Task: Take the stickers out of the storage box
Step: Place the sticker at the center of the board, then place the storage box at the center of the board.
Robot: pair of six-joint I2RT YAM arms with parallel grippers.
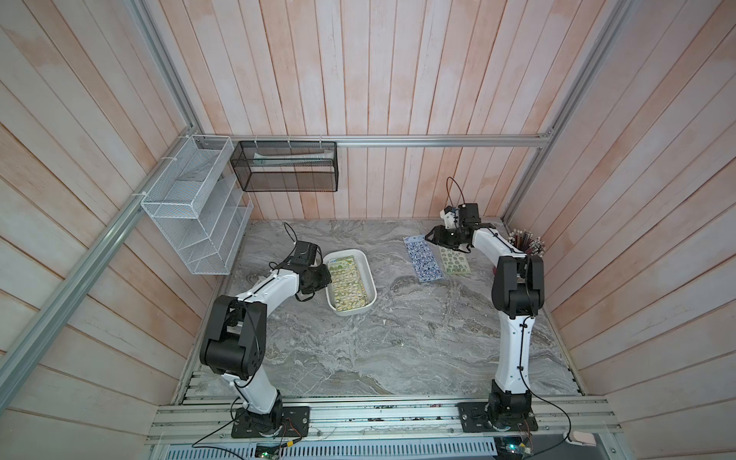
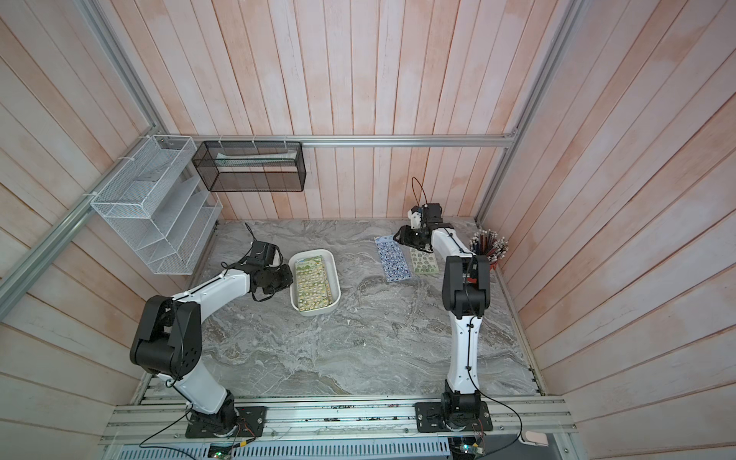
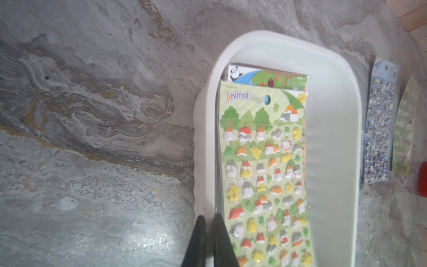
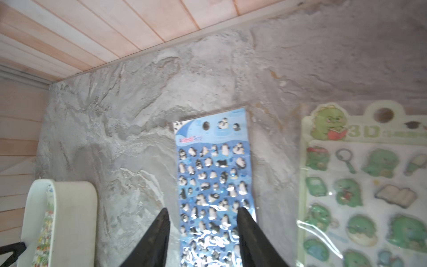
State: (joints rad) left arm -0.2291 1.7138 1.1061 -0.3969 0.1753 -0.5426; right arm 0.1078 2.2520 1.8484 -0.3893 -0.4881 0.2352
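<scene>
My left gripper [image 3: 209, 216] clamps the box [image 3: 342, 138] rim beside the "Animal Seal" sheet [image 3: 263, 173]; my right gripper [image 4: 202, 209] gapes above the penguin sheet [image 4: 212, 166].

Both top views are looking steeply down from high above the near edge onto the whole marble table [image 1: 398, 350], sharing almost everything. The left wrist camera is hovering close over the storage box [image 3: 335, 138], the right one low over the blue sticker sheet [image 4: 212, 175], each also catching the other's subject.

stickers [image 1: 349, 284] in storage box [image 1: 371, 278], left — sheets [image 1: 423, 259] right
</scene>
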